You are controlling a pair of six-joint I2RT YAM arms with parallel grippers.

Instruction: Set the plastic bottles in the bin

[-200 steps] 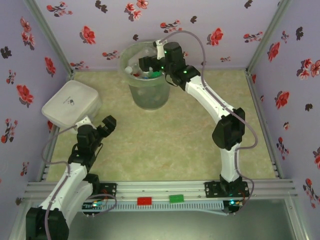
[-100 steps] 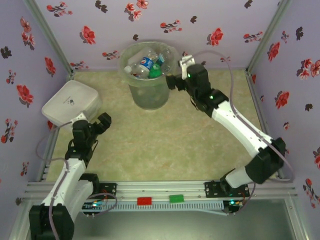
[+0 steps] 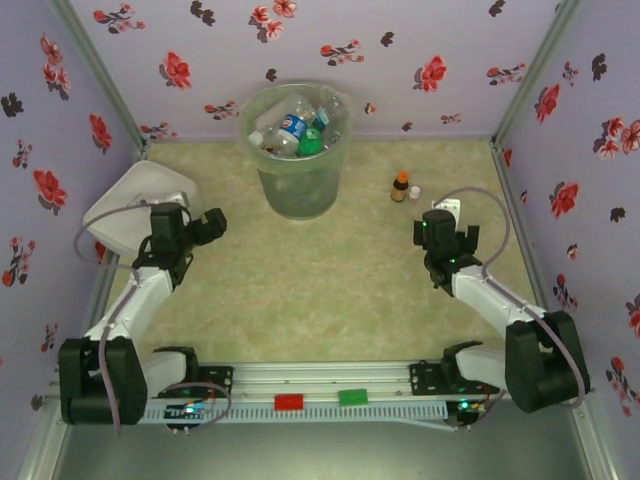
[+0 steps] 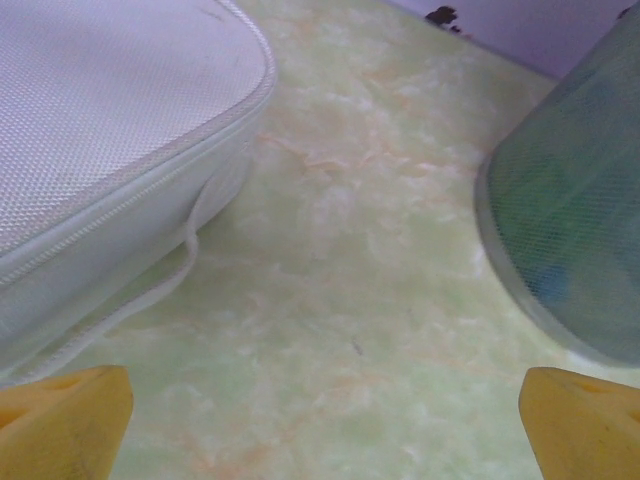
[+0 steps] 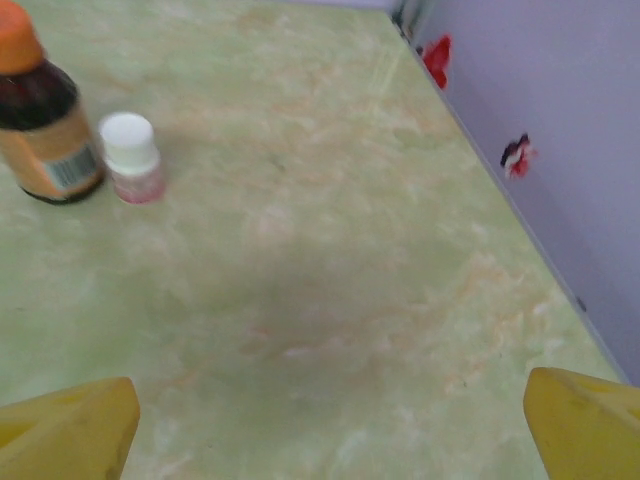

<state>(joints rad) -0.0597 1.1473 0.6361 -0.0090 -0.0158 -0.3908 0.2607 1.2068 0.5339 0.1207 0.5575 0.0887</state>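
The bin, a tall translucent grey-green wastebasket, stands at the back of the table. Several plastic bottles lie inside it, clear ones with blue labels and a green one. My left gripper hangs low at the left, open and empty, between the white container and the bin. In the left wrist view its yellow fingertips stand wide apart over bare table, with the bin's wall at the right. My right gripper is open and empty at the right, its yellow fingertips wide over bare table.
A white rounded-square container lies at the left wall with a loose cord. A small brown orange-capped vial and a tiny white-capped vial stand ahead of the right gripper. The purple flowered wall runs along the right.
The right arm has drawn back from over the bin to the right front of the table, uncovering the bottles and the vials. The left arm has swung back toward the white container.
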